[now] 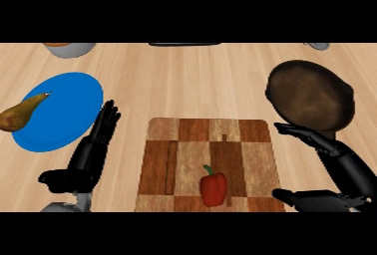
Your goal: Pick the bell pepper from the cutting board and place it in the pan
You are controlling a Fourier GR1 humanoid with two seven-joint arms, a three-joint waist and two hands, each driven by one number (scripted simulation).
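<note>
A red bell pepper (213,188) with a green stem lies near the front edge of the checkered wooden cutting board (210,164). The dark round pan (309,97) sits on the counter at the right, behind the board. My right hand (340,177) is open at the board's right side, fingers stretched toward the pan's near rim and thumb pointing left toward the pepper; it holds nothing. My left hand (92,149) stands open left of the board, fingers up, resting.
A blue plate (63,110) lies at the left with a brown pear (21,113) on its left edge. A grey bowl (70,48) sits at the back left, and a dark object (184,44) and a grey object (318,45) at the back edge.
</note>
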